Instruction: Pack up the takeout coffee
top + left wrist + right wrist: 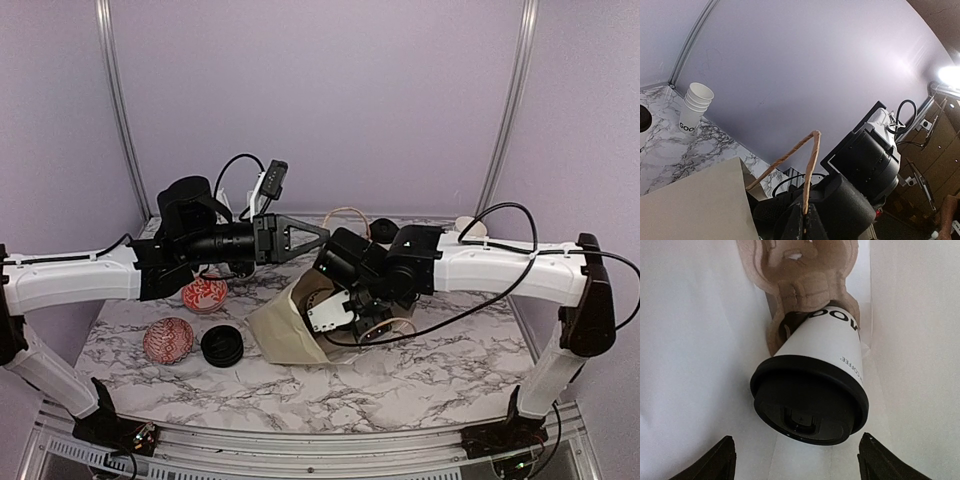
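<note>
Packing step: the left hand (pixel 804 224) is clamped on the bag handle (pixel 811 160), propping the paper bag (pixel 285 325) open at centre frame. The right hand (pixel 797 465), fingers spread and empty, hovers over the lidded coffee cup (pixel 810 390), which sits tilted in the carrier (pixel 800 275) inside. The next move, I'd judge, is to straighten the cup or back out cleanly.

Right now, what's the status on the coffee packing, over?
Left gripper shut on bag handle. Right gripper open inside paper bag. Lidded coffee cup base in cardboard carrier, not gripped. Nothing in the way.
</note>
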Motion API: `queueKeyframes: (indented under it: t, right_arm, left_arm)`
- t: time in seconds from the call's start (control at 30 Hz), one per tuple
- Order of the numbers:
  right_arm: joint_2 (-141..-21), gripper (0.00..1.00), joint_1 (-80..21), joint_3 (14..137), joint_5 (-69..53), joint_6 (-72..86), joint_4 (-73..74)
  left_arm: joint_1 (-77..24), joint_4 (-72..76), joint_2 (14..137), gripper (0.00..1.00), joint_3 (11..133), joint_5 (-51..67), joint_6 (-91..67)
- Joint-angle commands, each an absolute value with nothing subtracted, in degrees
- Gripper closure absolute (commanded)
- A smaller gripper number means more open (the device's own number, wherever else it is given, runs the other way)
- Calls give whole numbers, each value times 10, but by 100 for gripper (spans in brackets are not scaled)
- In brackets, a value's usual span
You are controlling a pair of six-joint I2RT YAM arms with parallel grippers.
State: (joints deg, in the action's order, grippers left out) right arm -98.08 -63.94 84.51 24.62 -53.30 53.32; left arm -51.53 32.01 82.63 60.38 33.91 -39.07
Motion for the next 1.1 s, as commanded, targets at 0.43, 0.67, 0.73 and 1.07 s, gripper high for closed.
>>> queueKeyframes:
  t: [0.43, 0.67, 0.73, 1.07]
  right_arm:
    - [-956, 7, -646, 837, 212, -546, 503]
    - [-958, 7, -626, 851, 184, -545, 499]
    - [-957, 8, -622, 849, 178, -545, 498]
    - [-962, 6, -583, 856, 122, -546, 495]
  left_arm:
    - [-525, -74, 797, 54, 716, 312, -159]
    - [-486, -141, 732, 29, 748, 268, -75]
    - [-454, -141, 751, 29, 746, 237, -85]
    - [-365, -103, 1015, 32, 798, 199, -145]
